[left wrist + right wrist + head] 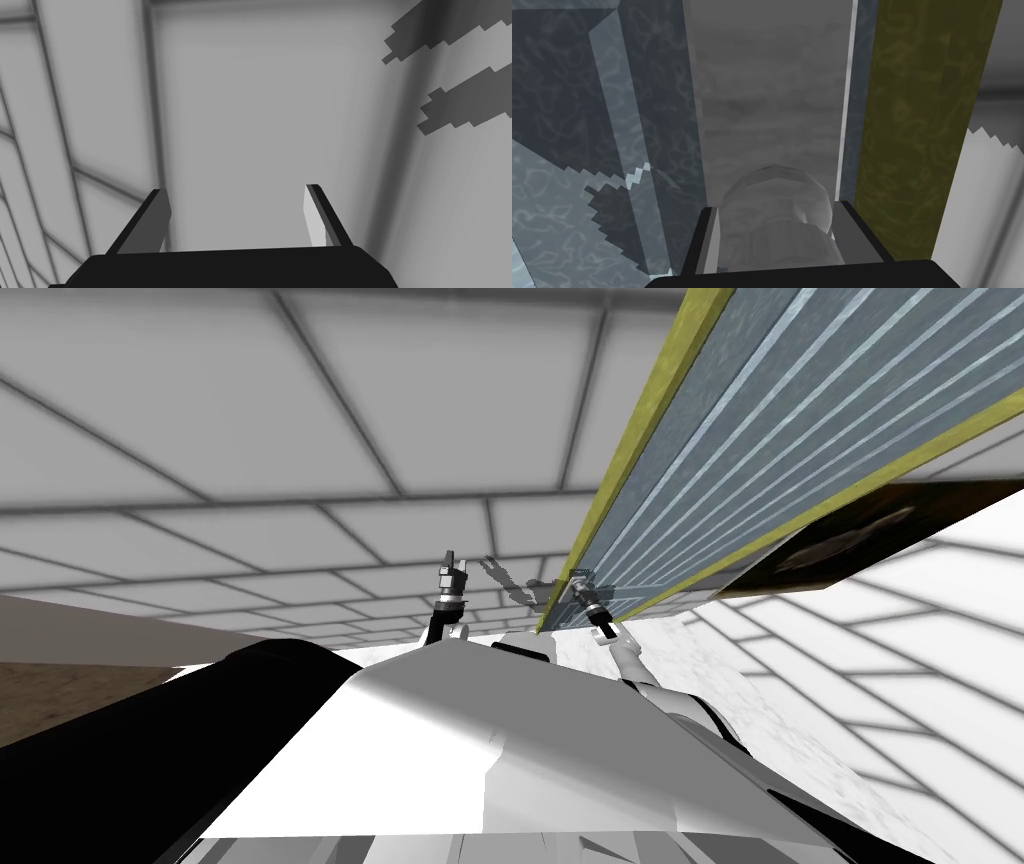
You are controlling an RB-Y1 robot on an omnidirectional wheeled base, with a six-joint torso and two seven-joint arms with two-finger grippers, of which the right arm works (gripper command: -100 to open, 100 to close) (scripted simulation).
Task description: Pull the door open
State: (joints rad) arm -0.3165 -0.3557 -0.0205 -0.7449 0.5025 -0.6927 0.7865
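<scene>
The door [760, 428] is blue-grey with pale stripes and a yellow-green frame, slanting across the upper right of the head view. My right gripper [581, 586] is at its edge. In the right wrist view that gripper [774, 220] is shut on a rounded grey door knob [777, 200], which sits on a grey plate [772, 90] between the blue-grey door face and the yellow-green frame [922, 125]. My left gripper [452, 567] is raised to the left of the door; its fingers [315, 215] stand open and empty before a pale wall.
A white tiled wall [300, 438] stands left of the door. A dark framed picture [860, 538] hangs on the wall beyond the door's right side. A brown strip [60, 688] lies at the far left.
</scene>
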